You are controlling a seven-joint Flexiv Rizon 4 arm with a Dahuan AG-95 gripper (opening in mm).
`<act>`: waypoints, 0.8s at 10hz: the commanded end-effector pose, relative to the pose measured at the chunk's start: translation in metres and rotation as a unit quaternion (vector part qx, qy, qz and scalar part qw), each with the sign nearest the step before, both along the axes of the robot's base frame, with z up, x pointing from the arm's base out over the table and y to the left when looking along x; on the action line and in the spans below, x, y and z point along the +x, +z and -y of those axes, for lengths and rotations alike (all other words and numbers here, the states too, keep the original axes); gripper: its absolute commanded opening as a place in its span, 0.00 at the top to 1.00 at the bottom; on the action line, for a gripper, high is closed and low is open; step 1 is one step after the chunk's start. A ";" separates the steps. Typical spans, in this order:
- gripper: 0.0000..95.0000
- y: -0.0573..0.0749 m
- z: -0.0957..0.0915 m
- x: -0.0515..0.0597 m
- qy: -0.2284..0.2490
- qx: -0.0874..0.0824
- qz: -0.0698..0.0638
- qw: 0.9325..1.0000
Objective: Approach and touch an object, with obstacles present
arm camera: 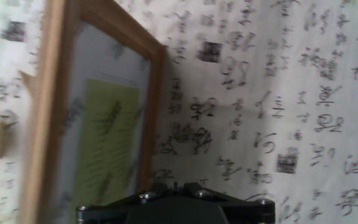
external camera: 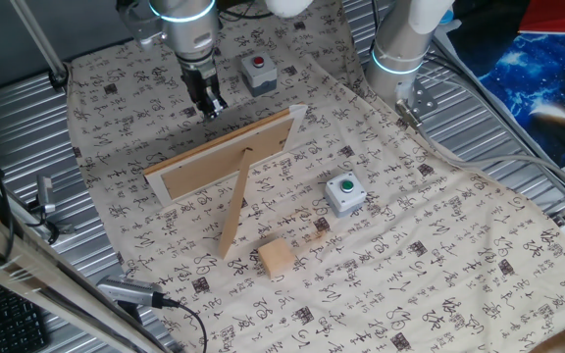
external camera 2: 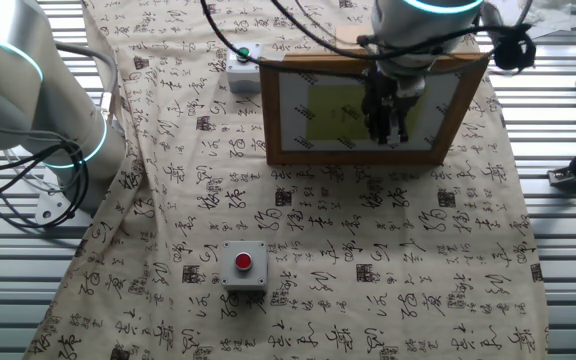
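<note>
The small plain wood cube (external camera: pixel 276 257) lies on the printed cloth near the front, by the foot of the prop leg (external camera: pixel 234 211). It is hidden behind the frame in the other fixed view. The picture frame (external camera: pixel 226 154) stands tilted between my gripper and the cube, and its glass front (external camera 2: pixel 368 95) faces the other fixed camera. My gripper (external camera: pixel 207 106) hangs just behind the frame's far side, fingers together and empty. It also shows in front of the glass (external camera 2: pixel 386 128). In the hand view the frame's edge (arm camera: pixel 153 106) runs down the left.
A grey box with a green button (external camera: pixel 344 193) sits right of the frame, also showing in the other fixed view (external camera 2: pixel 241 62). A grey box with a red button (external camera: pixel 257 71) sits at the back, near my gripper (external camera 2: pixel 244 264). A second robot arm base (external camera: pixel 400 54) stands at the back right.
</note>
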State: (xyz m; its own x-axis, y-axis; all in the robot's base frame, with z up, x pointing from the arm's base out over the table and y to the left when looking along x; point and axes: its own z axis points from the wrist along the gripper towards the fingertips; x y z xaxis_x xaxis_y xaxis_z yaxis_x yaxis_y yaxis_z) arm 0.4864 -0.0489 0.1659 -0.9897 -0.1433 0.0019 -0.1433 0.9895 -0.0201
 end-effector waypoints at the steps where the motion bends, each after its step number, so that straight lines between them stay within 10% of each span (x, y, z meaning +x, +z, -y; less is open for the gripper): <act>1: 1.00 -0.029 0.030 0.001 0.010 0.006 0.000 1.000; 4: 1.00 -0.061 0.048 0.006 0.019 0.007 0.005 1.000; 8: 1.00 -0.084 0.041 0.040 0.026 0.008 0.006 1.000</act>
State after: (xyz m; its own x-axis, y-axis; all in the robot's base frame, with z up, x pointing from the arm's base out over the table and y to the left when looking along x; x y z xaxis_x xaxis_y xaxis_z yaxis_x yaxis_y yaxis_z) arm 0.5312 -0.0898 0.0786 -0.9807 -0.1953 -0.0100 -0.1953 0.9807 -0.0008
